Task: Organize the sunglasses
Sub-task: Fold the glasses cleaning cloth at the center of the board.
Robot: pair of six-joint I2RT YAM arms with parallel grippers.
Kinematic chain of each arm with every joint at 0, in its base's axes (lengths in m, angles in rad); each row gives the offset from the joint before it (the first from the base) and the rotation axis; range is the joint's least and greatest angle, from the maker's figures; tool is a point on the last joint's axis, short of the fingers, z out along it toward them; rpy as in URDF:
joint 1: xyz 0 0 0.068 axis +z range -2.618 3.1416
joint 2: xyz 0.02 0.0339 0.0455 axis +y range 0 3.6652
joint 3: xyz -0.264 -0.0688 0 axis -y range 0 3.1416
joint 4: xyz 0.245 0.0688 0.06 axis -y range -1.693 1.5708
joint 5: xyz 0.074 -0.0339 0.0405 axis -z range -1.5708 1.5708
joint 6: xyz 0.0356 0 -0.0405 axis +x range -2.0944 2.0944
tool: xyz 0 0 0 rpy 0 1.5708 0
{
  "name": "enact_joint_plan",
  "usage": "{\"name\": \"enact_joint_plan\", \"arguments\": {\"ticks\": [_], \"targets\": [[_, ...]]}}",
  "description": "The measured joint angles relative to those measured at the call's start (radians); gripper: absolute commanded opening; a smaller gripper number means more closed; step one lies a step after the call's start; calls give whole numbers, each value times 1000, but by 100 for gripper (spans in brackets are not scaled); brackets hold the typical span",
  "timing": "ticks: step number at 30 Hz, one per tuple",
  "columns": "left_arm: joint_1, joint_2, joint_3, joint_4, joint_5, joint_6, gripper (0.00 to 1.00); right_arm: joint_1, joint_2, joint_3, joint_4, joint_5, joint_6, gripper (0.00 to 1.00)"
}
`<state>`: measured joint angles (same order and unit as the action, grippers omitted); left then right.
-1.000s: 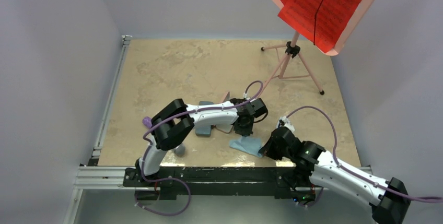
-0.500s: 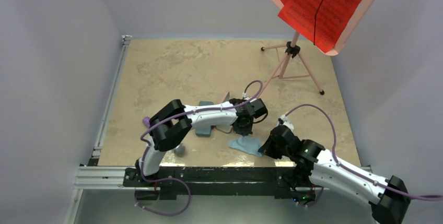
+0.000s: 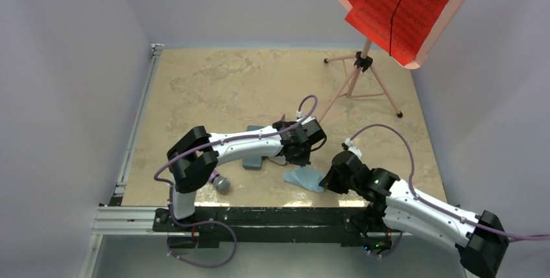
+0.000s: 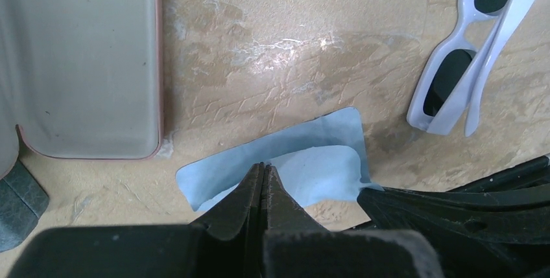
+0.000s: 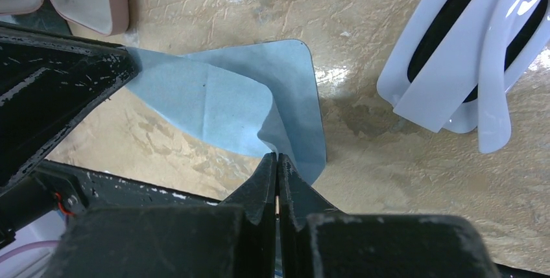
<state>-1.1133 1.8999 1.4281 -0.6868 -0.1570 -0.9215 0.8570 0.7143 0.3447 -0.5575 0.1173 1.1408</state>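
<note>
Well, start at your left: the open pink case [image 4: 78, 64] lies with its grey lining up, just beside the light blue cloth [image 4: 324, 161] on the table [image 4: 292, 32]. Your left gripper [image 4: 263, 169] has its jaws pressed together at the cloth's near edge. It looks clamped on that edge, though the wrist view hides the exact bite. Your right gripper [image 5: 277, 159] is likewise closed, pinching a raised fold at the cloth's other side. Further right, the white sunglasses [image 4: 493, 51] lie folded on the table, apart from the cloth and untouched; the brown pair is not in view.

The step in hand appears to be folding or moving the cloth. Move both arms together and keep the cloth lightly taut between them, because if one arm leads, the thin fabric will likely slip from a pinch. Keep it low and steer wide of the white sunglasses, so you don't sweep them along.
</note>
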Motion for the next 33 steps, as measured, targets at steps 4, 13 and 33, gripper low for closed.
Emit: {"name": "enact_joint_plan", "arguments": {"ticks": [4,13,33], "targets": [[0,-5,-22,8,-4,-2,0,0,13,8,-2,4,-8,0],[0,-108,-139,-3,-34,-39,0,0,83,83,-8,31,-47,0],[0,-97,-158,-19,-87,-85,0,-1,311,185,-3,84,-133,0]]}}
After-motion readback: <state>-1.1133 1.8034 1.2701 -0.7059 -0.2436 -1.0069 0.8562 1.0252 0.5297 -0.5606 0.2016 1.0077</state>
